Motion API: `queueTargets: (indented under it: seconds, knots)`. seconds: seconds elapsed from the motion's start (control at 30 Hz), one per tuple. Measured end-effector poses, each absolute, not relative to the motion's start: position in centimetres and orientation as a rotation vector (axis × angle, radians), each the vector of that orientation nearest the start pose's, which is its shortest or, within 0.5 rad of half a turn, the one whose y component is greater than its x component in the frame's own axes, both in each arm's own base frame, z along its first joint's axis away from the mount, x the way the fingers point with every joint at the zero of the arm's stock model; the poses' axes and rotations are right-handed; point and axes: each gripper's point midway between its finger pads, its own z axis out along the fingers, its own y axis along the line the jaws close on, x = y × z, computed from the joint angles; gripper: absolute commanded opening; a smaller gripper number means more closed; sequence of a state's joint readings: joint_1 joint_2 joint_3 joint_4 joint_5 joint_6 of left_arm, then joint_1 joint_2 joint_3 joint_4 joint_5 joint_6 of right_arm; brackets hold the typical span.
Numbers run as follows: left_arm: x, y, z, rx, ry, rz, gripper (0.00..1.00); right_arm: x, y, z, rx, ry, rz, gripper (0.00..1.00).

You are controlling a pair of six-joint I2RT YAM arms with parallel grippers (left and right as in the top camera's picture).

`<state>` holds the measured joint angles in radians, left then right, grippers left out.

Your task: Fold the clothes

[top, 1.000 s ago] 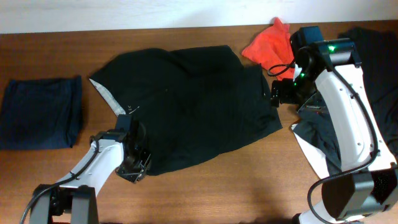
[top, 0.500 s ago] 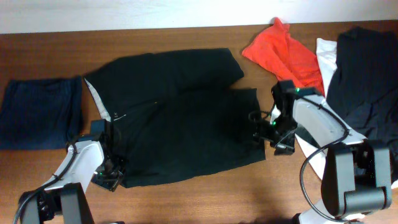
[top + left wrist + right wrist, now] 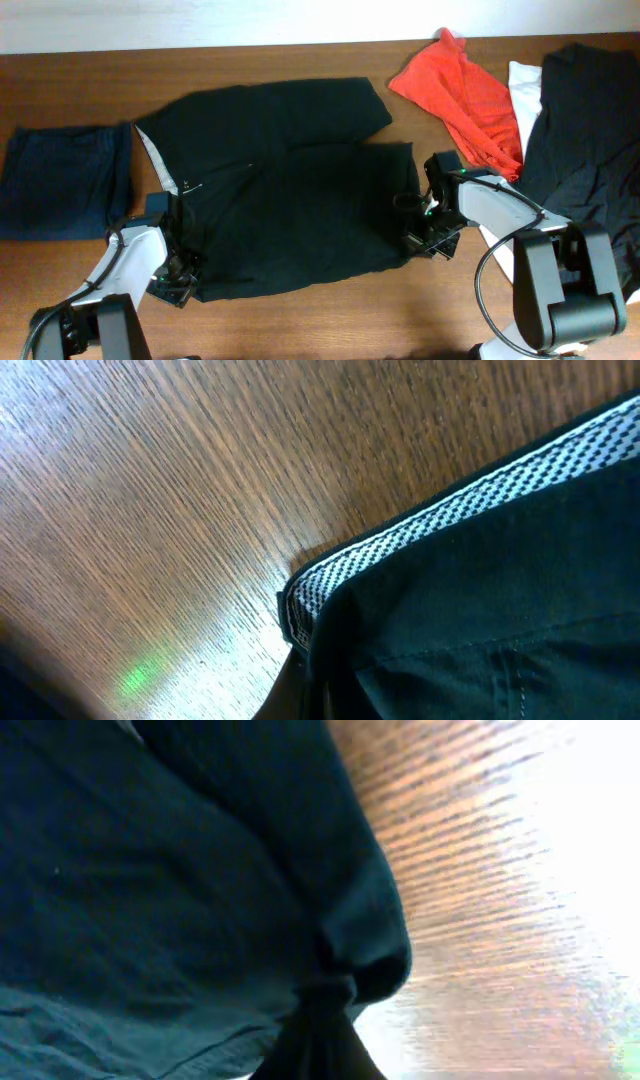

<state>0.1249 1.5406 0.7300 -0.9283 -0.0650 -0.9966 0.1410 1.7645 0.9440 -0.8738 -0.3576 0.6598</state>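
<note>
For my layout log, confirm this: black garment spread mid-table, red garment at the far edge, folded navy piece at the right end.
One error: the overhead view shows the folded navy piece at the left end of the table, not the right. The black garment is spread mid-table and the red garment lies at the far edge.

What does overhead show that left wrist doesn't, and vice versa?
Overhead only: the whole black garment spread out, a folded navy garment, a red garment, and the right gripper at the black garment's right corner. Left wrist only: the check pattern of the edge band and a green glint on the wood. Both: the black garment's lower-left corner on the table.
</note>
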Motion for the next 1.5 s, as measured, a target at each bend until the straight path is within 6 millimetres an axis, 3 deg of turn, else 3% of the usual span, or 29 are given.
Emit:
queueTargets:
  seconds: [0.1,0.17,0.23,0.27,0.3,0.37,0.4,0.47,0.53,0.6,0.7,0.77,0.83,0.87,0.9,0.97,1.13,1.27,1.33,1.43,1.5]
  knots:
    - [17.9,3.1,0.1,-1.624,2.854,0.187,0.01,24.2,8.6,0.4,0.944,3.231,0.449,0.04]
    - [19.0,2.6,1.7,-1.472,2.951,0.108,0.01,25.6,7.1,2.4,0.954,3.175,0.474,0.04]
    - [21.3,2.2,4.2,-1.277,2.977,0.001,0.01,27.9,5.9,6.7,0.883,3.064,0.519,0.04]
    - [23.3,1.9,6.5,-1.117,2.956,-0.092,0.01,29.0,5.3,10.0,0.827,2.982,0.537,0.04]
    - [25.3,1.3,9.6,-0.94,2.905,-0.195,0.01,29.4,4.9,12.0,0.798,2.93,0.538,0.04]
    - [25.9,0.0,12.9,-0.759,2.873,-0.279,0.01,28.8,3.9,15.4,0.754,2.867,0.477,0.04]
    - [25.7,-1.0,14.3,-0.668,2.863,-0.307,0.01,28.4,3.6,16.4,0.746,2.85,0.453,0.04]
    - [23.3,-2.9,15.7,-0.53,2.916,-0.339,0.01,26.9,2.3,18.9,0.74,2.807,0.351,0.04]
    - [20.0,-3.5,16.1,-0.514,3.006,-0.343,0.01,25.1,1.3,20.2,0.748,2.791,0.262,0.04]
    - [17.5,-3.4,17.4,-0.52,3.034,-0.336,0.01,25.1,0.7,22.5,0.723,2.715,0.23,0.04]
    - [18.6,-3.1,20.6,-0.494,2.858,-0.364,0.01,28.4,0.8,27.0,0.599,2.535,0.273,0.04]
    - [20.3,-2.9,21.7,-0.541,2.753,-0.378,0.01,31.0,1.1,28.6,0.524,2.467,0.299,0.04]
    - [21.4,-2.7,21.2,-0.645,2.751,-0.374,0.01,33.5,1.8,28.0,0.435,2.463,0.323,0.04]
    - [22.5,-2.3,20.4,-0.746,2.753,-0.357,0.01,35.9,2.5,26.9,0.357,2.471,0.325,0.04]
    - [23.3,-2.1,19.4,-0.82,2.771,-0.338,0.01,36.8,2.8,26.0,0.317,2.49,0.319,0.04]
    - [25.1,-1.6,17.3,-0.986,2.788,-0.303,0.01,41.5,4.1,22.9,0.238,2.492,0.325,0.04]
    - [28.5,-1.0,12.6,-1.315,2.763,-0.239,0.01,48.2,6.1,18.5,0.129,2.43,0.333,0.04]
    - [30.3,-0.3,9.9,-1.514,2.688,-0.178,0.01,51.7,8.8,18.5,-0.006,2.305,0.337,0.04]
    - [30.4,0.6,8.2,-1.634,2.644,-0.078,0.01,53.0,11.2,17.9,-0.1,2.258,0.333,0.04]
    - [31.8,1.5,7.4,-1.669,2.566,-0.044,0.01,54.4,12.2,16.6,-0.135,2.226,0.324,0.04]
    - [33.4,2.2,7.0,-1.661,2.497,-0.04,0.01,55.0,12.2,14.5,-0.134,2.248,0.309,0.04]
